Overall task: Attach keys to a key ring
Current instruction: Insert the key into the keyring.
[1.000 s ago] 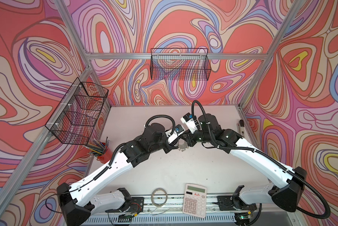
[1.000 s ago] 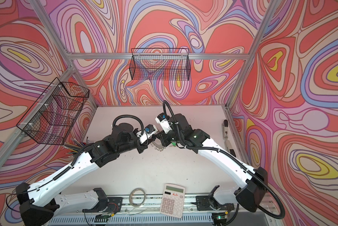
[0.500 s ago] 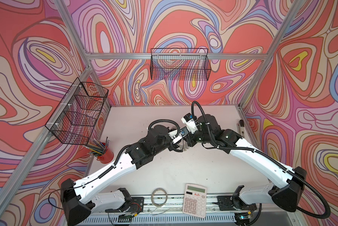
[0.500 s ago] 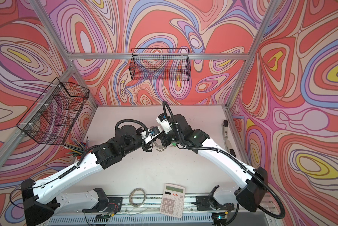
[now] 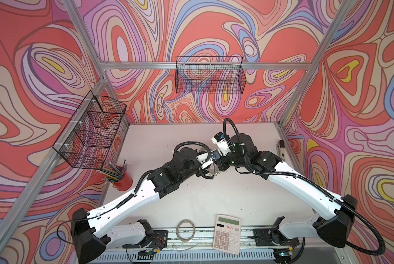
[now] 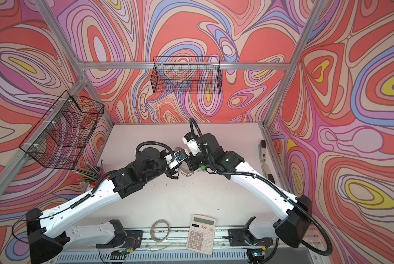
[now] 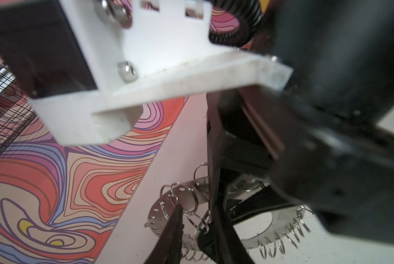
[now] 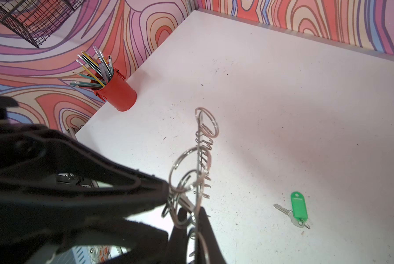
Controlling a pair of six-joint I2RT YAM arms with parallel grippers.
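Note:
The key ring (image 7: 159, 210), a flat grey disc fringed with small wire rings, hangs above mid-table. It is edge-on in the right wrist view (image 8: 202, 148), and its fringe shows in both top views (image 5: 213, 172) (image 6: 186, 173). My right gripper (image 8: 192, 214) is shut on its rim. My left gripper (image 7: 197, 228) meets it from the left and is part open. Its tip (image 8: 166, 192) presses among the wire rings, with a silver blade (image 8: 186, 203) poking out. The green-tagged key (image 8: 297, 206) lies flat on the table, apart from both grippers.
A red pencil cup (image 5: 123, 180) stands at the left table edge. At the front edge lie a calculator (image 5: 228, 233) and a thin hoop (image 5: 186, 229). Small tools (image 5: 281, 148) lie along the right edge. Wire baskets (image 5: 91, 130) hang on the left and back walls.
My left arm has edged slightly further right, its gripper still at the disc. Its jaws have narrowed slightly. The right gripper has held the disc nearly still.

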